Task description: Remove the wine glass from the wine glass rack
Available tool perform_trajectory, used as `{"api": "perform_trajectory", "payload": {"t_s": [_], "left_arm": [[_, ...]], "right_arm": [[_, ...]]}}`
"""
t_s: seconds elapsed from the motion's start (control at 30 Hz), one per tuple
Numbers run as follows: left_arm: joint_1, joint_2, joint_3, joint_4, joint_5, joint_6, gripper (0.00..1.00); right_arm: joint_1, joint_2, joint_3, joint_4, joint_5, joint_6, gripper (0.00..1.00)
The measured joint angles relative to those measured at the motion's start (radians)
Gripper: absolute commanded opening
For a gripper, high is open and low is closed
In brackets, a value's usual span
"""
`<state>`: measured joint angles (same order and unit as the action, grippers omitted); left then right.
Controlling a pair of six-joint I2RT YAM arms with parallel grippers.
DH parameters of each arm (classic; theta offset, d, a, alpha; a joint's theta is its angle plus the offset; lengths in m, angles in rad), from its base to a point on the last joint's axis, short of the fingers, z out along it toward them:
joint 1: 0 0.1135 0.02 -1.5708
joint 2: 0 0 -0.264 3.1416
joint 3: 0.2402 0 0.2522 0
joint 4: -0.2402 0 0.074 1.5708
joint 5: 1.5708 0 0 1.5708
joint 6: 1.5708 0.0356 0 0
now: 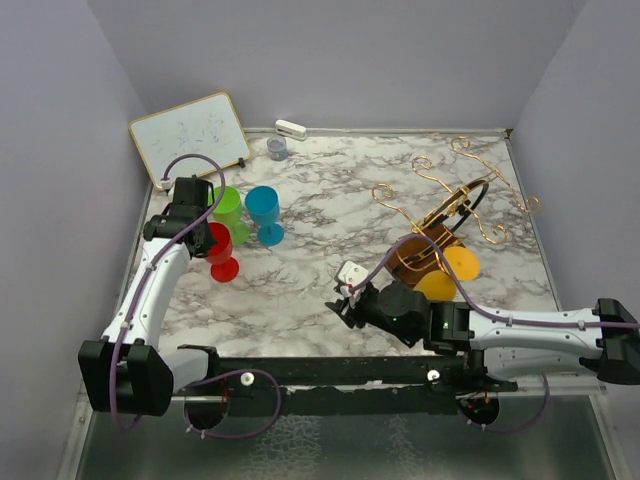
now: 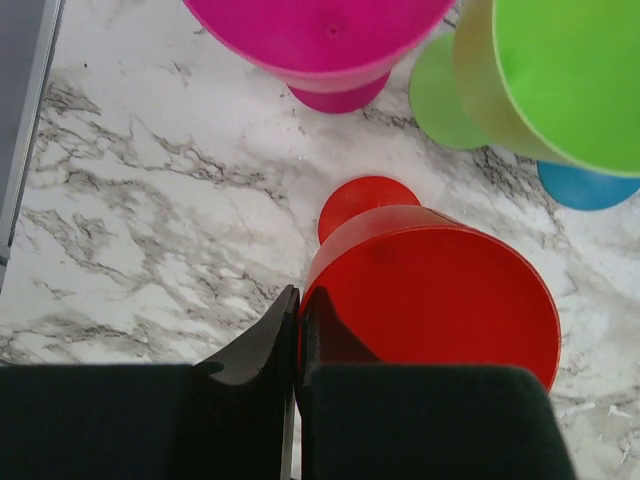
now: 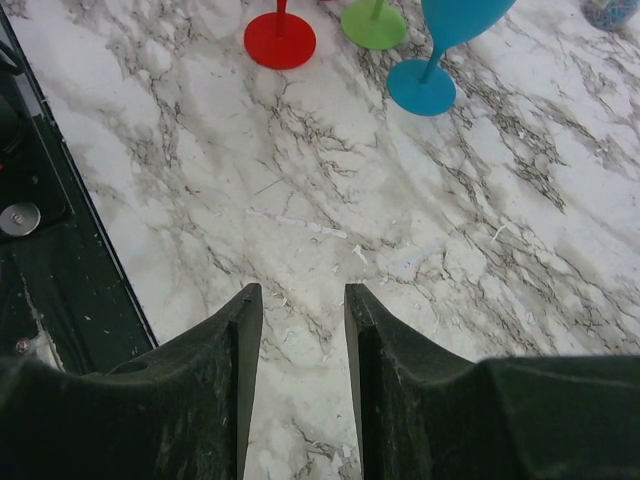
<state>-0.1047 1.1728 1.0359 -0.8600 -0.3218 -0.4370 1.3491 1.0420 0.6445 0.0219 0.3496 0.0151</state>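
Setting: robotics lab test cell. Plain lilac partition walls [image 1: 350, 60] box in a marble-pattern worktop [image 1: 300, 300]; whiteboard [image 1: 190, 135] propped in corner.

Pink glass [image 2: 330, 40] cut by top edge, green glass [image 2: 570, 80] by right edge; wine glass rack [image 1: 410, 256] base partly behind yellow glass [image 1: 437, 287]; whiteboard [image 1: 190, 135] scribbles too small to read.

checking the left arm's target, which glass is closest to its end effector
The red glass: its rim sits right beside the left end effector, directly under it. The pink, green and blue ones stand farther ahead.
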Motion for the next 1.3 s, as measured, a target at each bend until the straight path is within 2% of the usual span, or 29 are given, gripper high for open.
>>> {"api": "perform_trajectory", "payload": {"t_s": [0.1,0.2,0.33,0.47,0.77,0.9,0.93,1.07,1.2,1.3], "left_arm": [[0.033,0.016,0.000,0.043,0.014,0.011,0.00],[0.040,0.024,0.000,0.074,0.039,0.019,0.05],[0.040,0.025,0.000,0.089,0.072,0.026,0.17],[0.040,0.025,0.011,0.085,0.094,0.029,0.32],[0.040,0.010,0.074,0.041,0.101,0.032,0.34],[0.040,-0.037,0.129,0.011,0.105,0.027,0.34],[0.040,-0.094,0.166,0.015,0.116,0.027,0.35],[0.040,-0.264,0.155,0.100,0.191,0.023,0.44],[0.040,-0.464,0.030,0.254,0.269,0.008,0.44],[0.040,-0.523,-0.051,0.334,0.297,-0.002,0.44]], "right_arm": [[0.000,-0.013,-0.006,0.000,0.000,0.008,0.38],[0.000,-0.017,-0.006,-0.001,0.000,0.012,0.38],[0.000,-0.018,-0.006,-0.008,0.000,0.018,0.38],[0.000,-0.021,-0.006,-0.013,-0.002,0.019,0.38],[0.000,-0.026,-0.006,-0.016,-0.013,0.027,0.39],[0.000,-0.042,0.000,-0.028,-0.031,0.035,0.39],[0.000,-0.043,0.007,-0.032,-0.034,0.037,0.39],[0.000,-0.031,0.097,-0.088,-0.052,0.048,0.40],[0.000,0.040,0.307,-0.193,-0.022,0.055,0.44],[0.000,0.107,0.507,-0.275,0.043,0.051,0.47]]}}
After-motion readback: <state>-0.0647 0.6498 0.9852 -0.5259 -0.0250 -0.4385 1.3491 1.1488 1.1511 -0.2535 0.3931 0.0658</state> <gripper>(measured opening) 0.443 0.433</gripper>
